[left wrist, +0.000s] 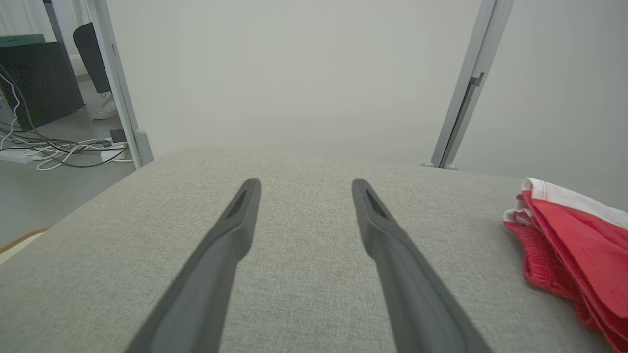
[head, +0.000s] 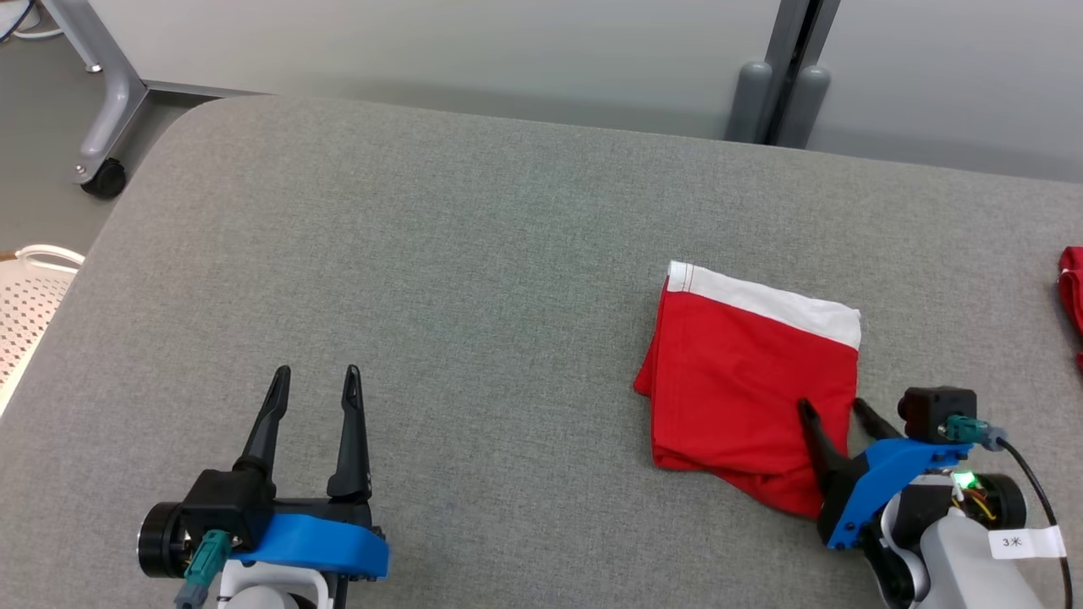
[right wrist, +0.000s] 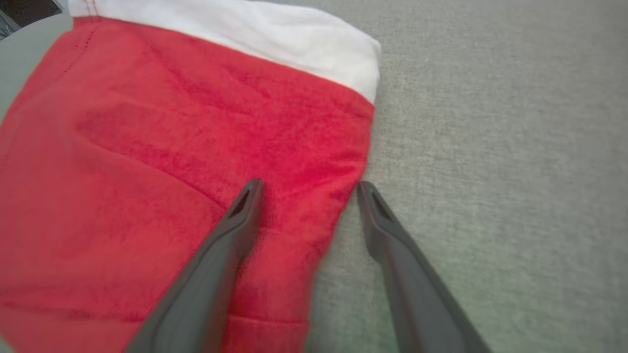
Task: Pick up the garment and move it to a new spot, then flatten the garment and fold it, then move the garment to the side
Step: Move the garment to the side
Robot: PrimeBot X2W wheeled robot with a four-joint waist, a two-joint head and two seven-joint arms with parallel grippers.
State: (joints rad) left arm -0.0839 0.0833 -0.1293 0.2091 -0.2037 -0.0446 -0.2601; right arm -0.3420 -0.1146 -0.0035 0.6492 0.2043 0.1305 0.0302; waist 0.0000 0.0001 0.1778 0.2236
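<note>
**Folded red garment under the spread right end effector**

Nearest, at 7 o'clock in the head view, the left end effector hangs over the bare counter. Its two long, dark, tapered fingers are spread wide and hold nothing. At 4 o'clock the right end effector is spread as well and pinches nothing. In the right wrist view one finger lies over the red cloth and hides a part of it. The other finger is over the grey surface, just beside the cloth's edge. Whether the tips touch, I cannot tell.

The garment lies on the counter between 3 and 4 o'clock, folded in several layers to a rough rectangle. Its cloth is soft, red and slightly fuzzy, with shallow creases. A smooth white band runs along the far edge. The counter has a grey woven cover and a rounded far-left corner.

Farther out, at 3 o'clock, another red cloth shows at the picture's edge, well apart from the garment. At 9 o'clock a white perforated basket stands beside the counter. Behind, at 11 o'clock, there is a grey metal leg with a black wheel. At 1 o'clock two rounded grey posts stand before a pale, smooth wall panel.
</note>
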